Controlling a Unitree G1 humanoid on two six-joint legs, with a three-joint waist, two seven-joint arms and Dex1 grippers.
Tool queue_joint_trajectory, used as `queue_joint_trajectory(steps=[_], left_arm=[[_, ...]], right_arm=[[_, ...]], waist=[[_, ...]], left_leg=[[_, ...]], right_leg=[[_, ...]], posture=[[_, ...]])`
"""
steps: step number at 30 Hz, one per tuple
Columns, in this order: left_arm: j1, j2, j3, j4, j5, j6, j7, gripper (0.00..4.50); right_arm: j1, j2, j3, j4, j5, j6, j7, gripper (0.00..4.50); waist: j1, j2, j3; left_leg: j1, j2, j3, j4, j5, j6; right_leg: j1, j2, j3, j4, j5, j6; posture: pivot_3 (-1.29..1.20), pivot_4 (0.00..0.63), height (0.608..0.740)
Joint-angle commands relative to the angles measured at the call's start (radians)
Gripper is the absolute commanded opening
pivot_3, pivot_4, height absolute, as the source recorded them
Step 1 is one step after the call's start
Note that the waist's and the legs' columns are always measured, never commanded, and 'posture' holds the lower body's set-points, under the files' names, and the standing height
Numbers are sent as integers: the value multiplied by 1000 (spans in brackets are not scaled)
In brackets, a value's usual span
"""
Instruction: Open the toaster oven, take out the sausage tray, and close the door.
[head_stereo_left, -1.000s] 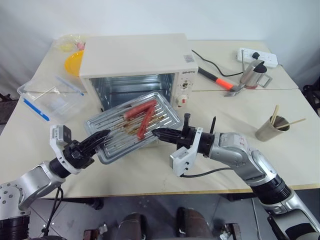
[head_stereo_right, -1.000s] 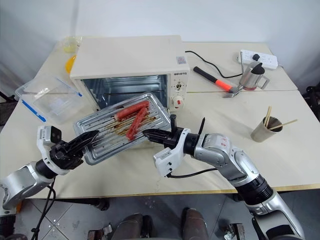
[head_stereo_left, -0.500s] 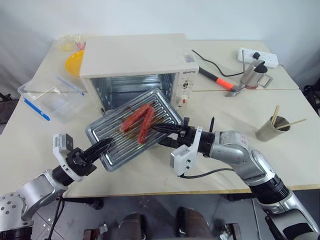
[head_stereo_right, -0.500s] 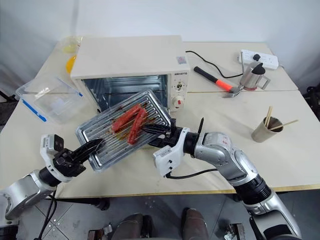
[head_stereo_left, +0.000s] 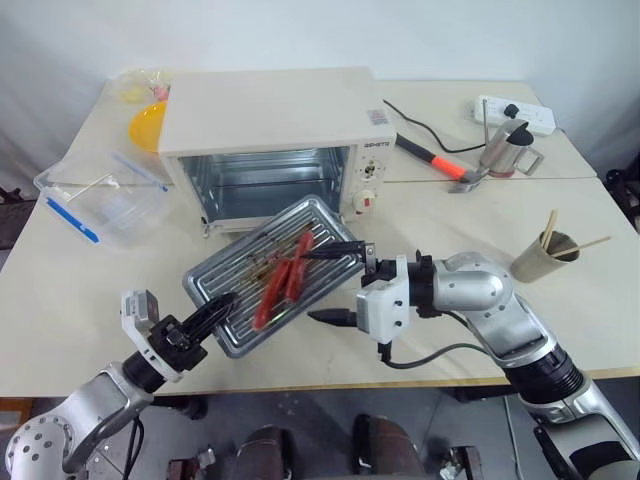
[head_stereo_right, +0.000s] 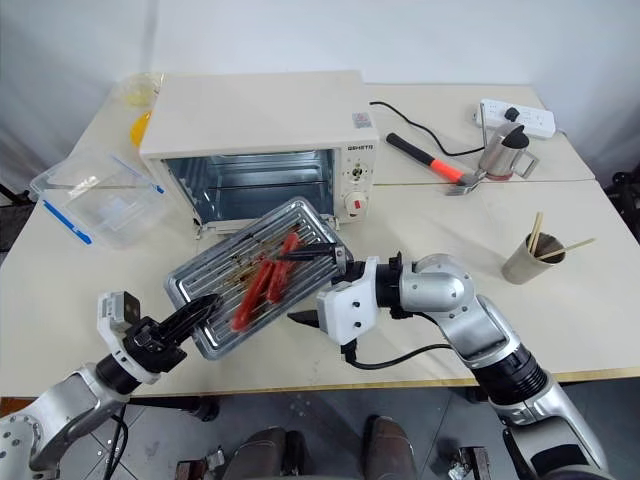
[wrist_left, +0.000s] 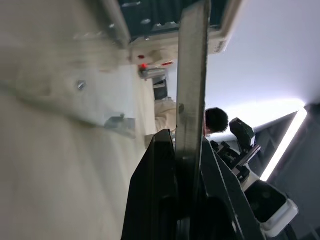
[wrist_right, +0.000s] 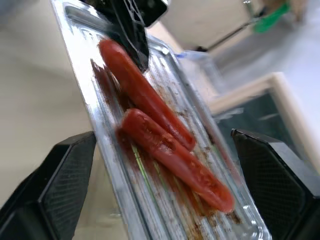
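Released by right gripper (head_stereo_left: 338, 282) since a second ago, jaws now wide; sausage tray (head_stereo_left: 275, 274) tilted, dropped at near-left corner. Left gripper (head_stereo_left: 212, 314) clamped on that corner — sole support. Tray's long axis: 8 to 2 o'clock, 6 o'clock of toaster oven (head_stereo_left: 270, 140); door unseen.

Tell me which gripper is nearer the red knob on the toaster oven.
Right. The right gripper is open just below the red knob, at the sausage tray's far end. The left gripper clamps the tray's near-left corner.
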Motion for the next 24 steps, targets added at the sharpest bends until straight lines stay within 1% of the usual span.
queue_joint_trajectory(steps=[1, 4, 8, 11, 13, 15, 16, 18, 19, 20, 24], left_arm=[[33, -37, 34, -68, -13, -26, 19, 0], [69, -73, 36, -109, -13, -49, 27, 0], [119, -129, 49, -158, -13, -89, 37, 0], [174, -142, 44, -198, -13, -107, 35, 0], [218, -158, 45, -233, -13, -134, 29, 0], [280, -219, 70, -292, -13, -203, 23, 0], [315, -258, 75, -325, -13, -243, 24, 0], [395, -288, 79, -373, -13, -289, 23, 0], [417, -311, 84, -387, -13, -320, 35, 0], [427, -331, 83, -396, -13, -348, 39, 0], [509, -363, 70, -438, -13, -403, 9, 0]], right_arm=[[13, -24, -38, -48, 178, 61, 97, 4444], [25, -46, -72, -54, 317, 135, 179, 4444], [27, -100, -114, -52, 444, 266, 268, 4444], [23, -135, -140, -32, 475, 319, 313, 4444], [6, -153, -145, 26, 435, 337, 319, 4444], [-13, -149, -156, 157, 384, 282, 338, 4063], [-21, -147, -152, 231, 358, 239, 366, 3788], [-52, -117, -152, 364, 323, 179, 388, 3187], [-69, -101, -152, 422, 312, 148, 405, 2761], [-82, -86, -152, 463, 303, 128, 414, 2482], [-123, -29, -149, 629, 272, 51, 471, 942]], waist=[[1, 0, 0], [1, 0, 0], [2, 0, 0], [3, 0, 0], [2, 0, 0], [-1, 0, 0], [-2, 0, 0], [-1, 0, 0], [-1, 0, 0], [-1, 1, 1], [-1, 2, 1]], left_leg=[[0, 0, 0, 0, 0, 0], [0, 0, 0, 0, -1, 1], [0, 0, 0, 0, -1, 2], [0, 0, 0, 0, -1, 2], [0, 0, 0, 0, -2, 3], [0, 0, 1, 0, -2, 3], [0, 0, 2, 0, -2, 3], [1, 0, 2, 0, -3, 5], [1, 0, 2, 0, -4, 5], [1, 0, 2, 0, -4, 5], [1, 0, 2, 1, -4, 5]], right_leg=[[0, 0, 0, 0, 0, 0], [0, 0, 0, -2, 0, 0], [1, 0, 1, -4, 0, 0], [2, 0, 1, -5, 0, 0], [2, 0, 1, -6, 0, 0], [3, 0, 2, -8, 0, 0], [3, 0, 2, -10, 0, 0], [5, -1, 2, -15, 0, 0], [6, -1, 2, -16, 0, 0], [6, -1, 2, -17, 0, 0], [6, -1, 2, -17, 0, -1]], posture=[[0, 150, 740], [0, 150, 740], [0, 150, 740], [0, 150, 740], [0, 150, 740], [0, 150, 740], [0, 150, 740], [0, 150, 740], [0, 150, 740], [0, 150, 740], [0, 150, 740]])
